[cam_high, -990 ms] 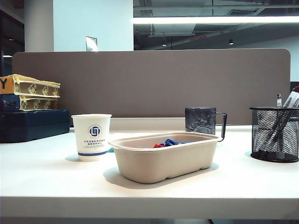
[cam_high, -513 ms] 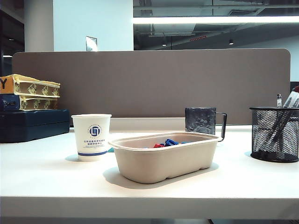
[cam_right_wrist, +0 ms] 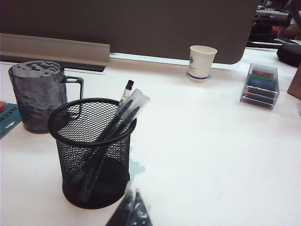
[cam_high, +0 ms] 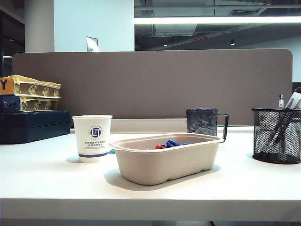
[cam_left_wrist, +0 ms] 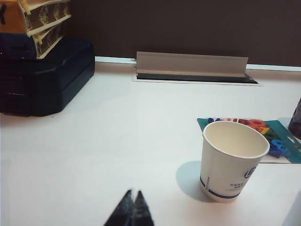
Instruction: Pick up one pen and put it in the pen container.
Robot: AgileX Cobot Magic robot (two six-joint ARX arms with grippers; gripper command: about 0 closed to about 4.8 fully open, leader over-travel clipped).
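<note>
- While the right tool (cam_right_wrist: 130,207) hangs pinched shut just beside the pen container (cam_right_wrist: 92,151), the pens (cam_right_wrist: 118,120) stand inside it, leaning on the rim.
- Left tool (cam_left_wrist: 132,209) is also closed and empty, over bare bench (cam_left_wrist: 103,141) near a paper cup (cam_left_wrist: 230,160).
- White bench, brown partition (cam_high: 150,84) behind; office ceiling lights.

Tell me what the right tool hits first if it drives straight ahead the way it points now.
Most likely the pen container: the shut right tool sits just short of its mesh wall. Depth is uncertain.
</note>
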